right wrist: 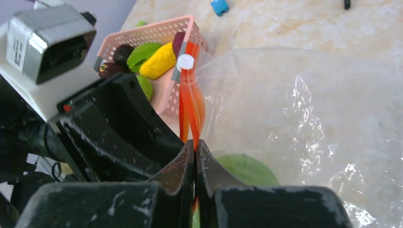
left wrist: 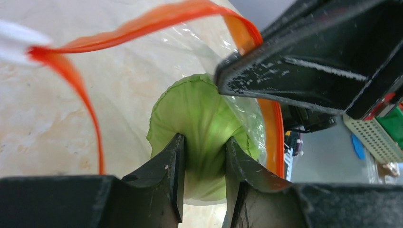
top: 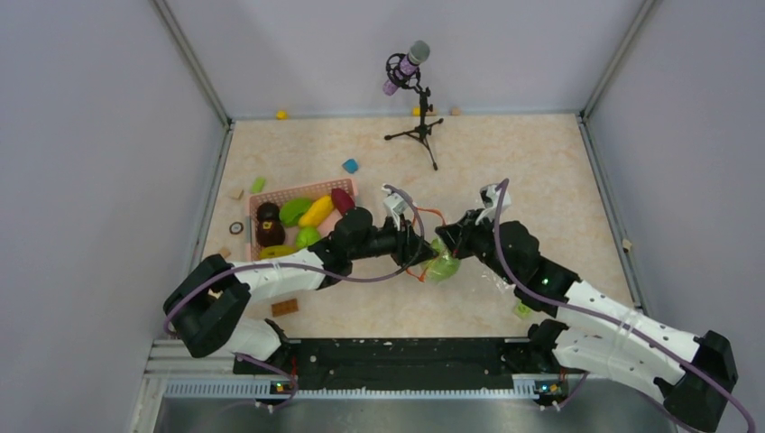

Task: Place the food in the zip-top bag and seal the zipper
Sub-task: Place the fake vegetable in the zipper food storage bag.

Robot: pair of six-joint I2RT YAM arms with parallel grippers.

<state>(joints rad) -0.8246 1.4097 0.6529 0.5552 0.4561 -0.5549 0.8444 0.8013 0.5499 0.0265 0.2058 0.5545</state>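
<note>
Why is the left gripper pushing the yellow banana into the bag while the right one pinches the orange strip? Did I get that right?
Not quite. The left wrist view shows the left gripper holding a light green piece, not the yellow banana, which lies in the pink basket. The right gripper does pinch the orange strip of the bag.

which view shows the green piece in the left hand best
Left wrist: the green piece fills the centre, clamped by the left hand. The top view shows a small green blob; the right wrist shows only its edge through the bag.
</note>
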